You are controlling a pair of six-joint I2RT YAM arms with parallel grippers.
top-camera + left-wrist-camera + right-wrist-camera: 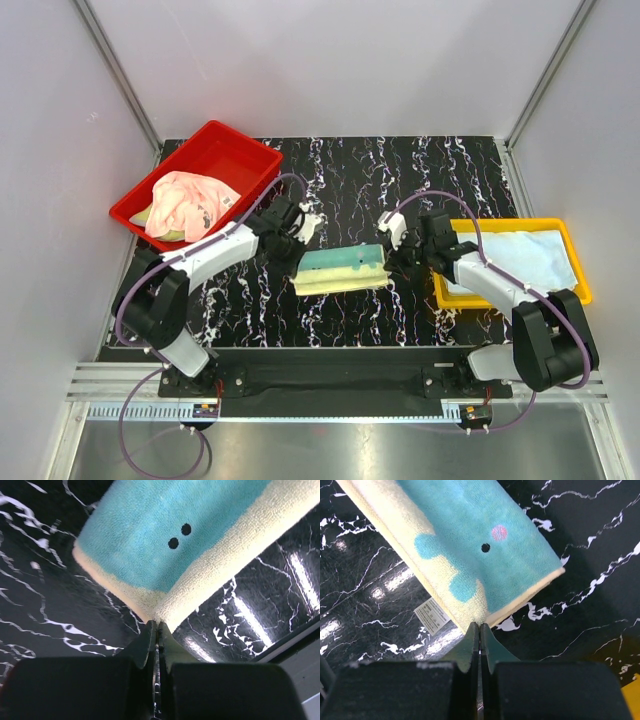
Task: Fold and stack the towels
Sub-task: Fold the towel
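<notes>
Teal-and-cream towel lies folded on the black, white-veined tabletop, with the left gripper and right gripper each pinched tight on one end corner. Left of it sits a red tray, right a yellow tray — pale walls all around.

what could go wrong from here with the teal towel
The left gripper and right gripper each pinch only the very corner of the teal towel, so a corner may slip free. Its folded layers are held nowhere else and could splay open when moved.
</notes>
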